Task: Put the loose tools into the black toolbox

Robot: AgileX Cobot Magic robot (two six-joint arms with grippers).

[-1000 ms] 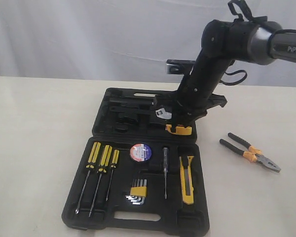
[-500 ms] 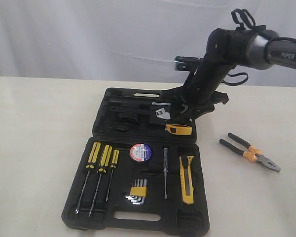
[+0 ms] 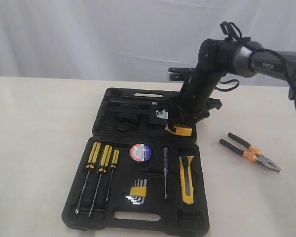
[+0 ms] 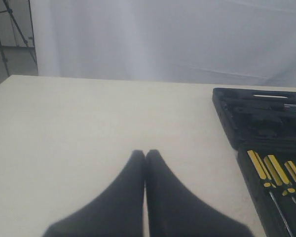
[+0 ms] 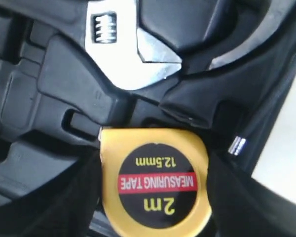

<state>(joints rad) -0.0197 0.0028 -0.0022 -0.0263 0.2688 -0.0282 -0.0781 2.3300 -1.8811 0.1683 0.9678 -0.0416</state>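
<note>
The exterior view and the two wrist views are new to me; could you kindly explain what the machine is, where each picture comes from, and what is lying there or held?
This is a robot with two arms, each ending in a claw. The exterior view shows the whole table from off the arms, and each wrist view looks along one claw. On the table lies an open black toolbox holding screwdrivers, a hex key set, a tape roll and a utility knife. Pliers lie beside it. The left claw is shut and holds nothing. The right claw straddles the yellow tape measure, which rests in the toolbox's far half next to a wrench. I cannot tell whether the claw grips it.
</note>
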